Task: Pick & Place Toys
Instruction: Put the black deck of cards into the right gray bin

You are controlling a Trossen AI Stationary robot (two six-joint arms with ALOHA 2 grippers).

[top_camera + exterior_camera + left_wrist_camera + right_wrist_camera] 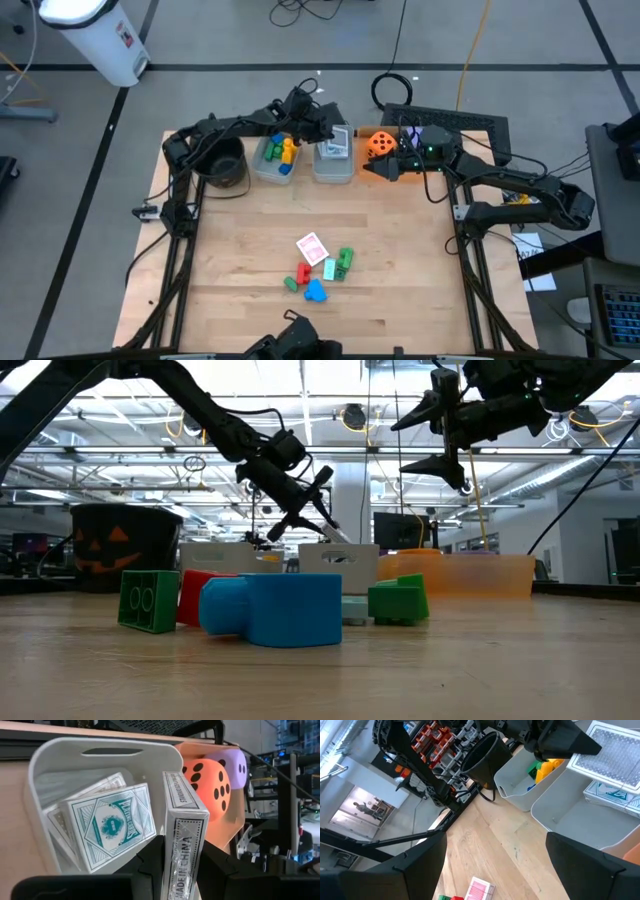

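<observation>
We see the left gripper holding a card box over a bin at the table's far edge.

Its jaws pinch the box by its broad faces, upright above the bin, where a teal card deck already lies. In the bin beside it we see yellow, blue and green blocks. The orange die and the purple die sit in the orange tray at the same edge. The right gripper hangs above that tray, jaws spread, holding nothing. Near the front edge lie a red card, a blue block, a green block and a red block.
</observation>
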